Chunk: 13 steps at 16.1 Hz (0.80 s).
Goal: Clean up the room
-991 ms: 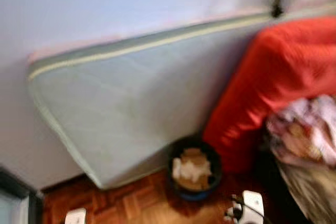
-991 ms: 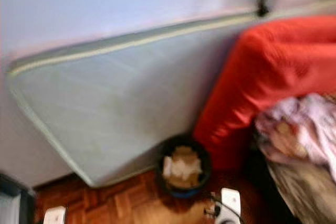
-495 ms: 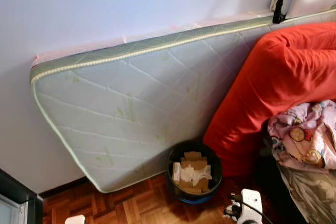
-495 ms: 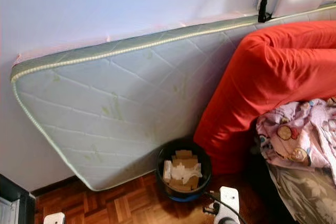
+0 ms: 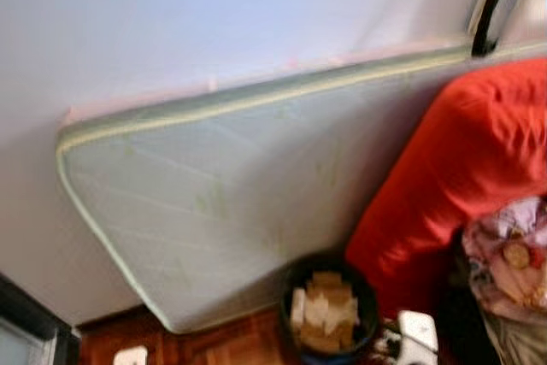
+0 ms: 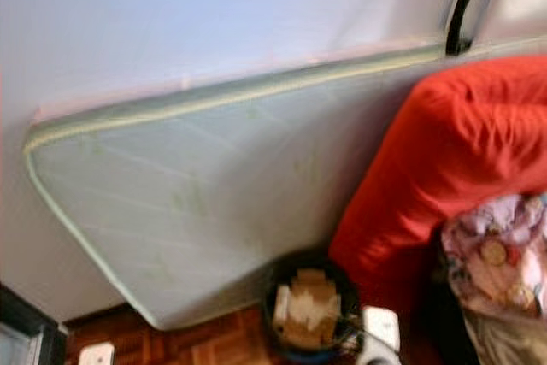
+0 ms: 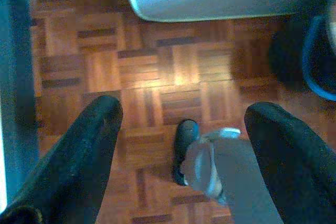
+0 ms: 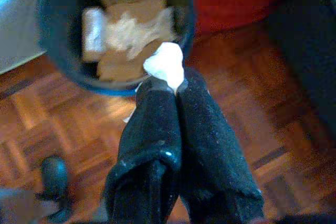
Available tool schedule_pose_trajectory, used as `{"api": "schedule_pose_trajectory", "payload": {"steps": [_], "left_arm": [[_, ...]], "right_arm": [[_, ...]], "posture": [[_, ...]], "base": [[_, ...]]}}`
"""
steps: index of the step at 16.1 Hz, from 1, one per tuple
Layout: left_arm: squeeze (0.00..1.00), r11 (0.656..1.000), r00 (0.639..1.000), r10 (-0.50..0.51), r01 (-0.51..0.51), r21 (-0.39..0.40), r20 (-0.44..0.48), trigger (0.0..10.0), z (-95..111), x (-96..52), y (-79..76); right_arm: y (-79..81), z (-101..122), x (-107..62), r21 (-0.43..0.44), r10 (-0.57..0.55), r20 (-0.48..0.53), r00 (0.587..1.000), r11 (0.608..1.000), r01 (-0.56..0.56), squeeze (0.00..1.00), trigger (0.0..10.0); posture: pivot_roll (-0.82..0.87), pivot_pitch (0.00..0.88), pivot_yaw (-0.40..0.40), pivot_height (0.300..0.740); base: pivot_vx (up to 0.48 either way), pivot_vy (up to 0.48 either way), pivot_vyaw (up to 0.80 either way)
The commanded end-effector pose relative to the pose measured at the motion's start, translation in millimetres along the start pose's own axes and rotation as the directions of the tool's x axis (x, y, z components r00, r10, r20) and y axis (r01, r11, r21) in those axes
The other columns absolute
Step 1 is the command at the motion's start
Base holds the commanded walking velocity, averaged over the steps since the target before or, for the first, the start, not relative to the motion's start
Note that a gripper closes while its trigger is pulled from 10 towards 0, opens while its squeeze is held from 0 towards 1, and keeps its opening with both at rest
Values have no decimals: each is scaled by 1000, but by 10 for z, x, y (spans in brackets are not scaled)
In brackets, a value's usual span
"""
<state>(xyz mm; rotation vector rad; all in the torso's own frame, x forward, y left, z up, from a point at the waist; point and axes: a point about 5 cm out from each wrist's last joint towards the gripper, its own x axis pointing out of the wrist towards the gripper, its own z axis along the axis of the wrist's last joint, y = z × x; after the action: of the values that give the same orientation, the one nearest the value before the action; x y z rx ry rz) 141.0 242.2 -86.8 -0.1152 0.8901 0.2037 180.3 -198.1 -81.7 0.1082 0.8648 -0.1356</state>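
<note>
Right gripper (image 8: 168, 85): black fingers pressed together, pinching a small white wad (image 8: 165, 64) at the tips, probably crumpled tissue. Seen along the fingers in the right wrist view, the wad sits at the near rim of the dark bin (image 8: 58, 64), overlapping its edge. Whether it is over the opening or just short of the rim, I cannot tell.

The bin already holds brown cardboard pieces (image 8: 131, 9) and pale paper scraps. It stands on the parquet floor (image 8: 47, 124), at the foot of a grey mattress (image 5: 231, 211) leaning against the wall (image 5: 214, 14), with a red cushion (image 5: 479, 168) just beside it on the robot's right.

Key relation: the bin lies straight ahead of the right gripper along its finger line, and below the wad. The right arm is clearly the nearer one. Head views are blurred; the bin (image 5: 329, 309) shows low in the picture, close to the robot's front.

Left gripper (image 7: 181, 145): fingers spread wide, holding nothing, hanging over bare parquet near the mattress corner; the bin's rim shows well off to one side of that wrist view. Idle.

Judgement: the step in hand is dropping the wad into the bin. The next move likely needs a short reach forward so the wad clears the rim before release; letting go too early risks it landing on the floor.
</note>
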Motion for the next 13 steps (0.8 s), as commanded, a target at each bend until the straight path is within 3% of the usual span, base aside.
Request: {"api": "schedule_pose_trajectory", "payload": {"steps": [1,5,7,13], "left_arm": [[0,999,1000,28,-28,17,-9,10000,-18,-25,105],[0,1000,1000,20,-20,16,-3,10000,-25,-30,101],[0,1000,1000,18,-18,16,-3,10000,-30,-32,100],[0,1000,1000,15,-15,15,3,10000,-32,-34,94]], "right_arm": [[156,57,25,-2,46,18,999,999,-46,0,10000],[281,235,50,-94,134,94,986,988,-125,0,10000],[301,289,59,-93,139,111,984,987,-129,0,10000],[338,346,66,-81,155,135,979,986,-145,0,10000]], "posture": [[66,0,-18,740],[56,0,-19,740],[52,0,-20,740],[55,0,-21,740]], "base": [[262,0,0],[246,0,0],[244,0,800],[246,0,0]]}}
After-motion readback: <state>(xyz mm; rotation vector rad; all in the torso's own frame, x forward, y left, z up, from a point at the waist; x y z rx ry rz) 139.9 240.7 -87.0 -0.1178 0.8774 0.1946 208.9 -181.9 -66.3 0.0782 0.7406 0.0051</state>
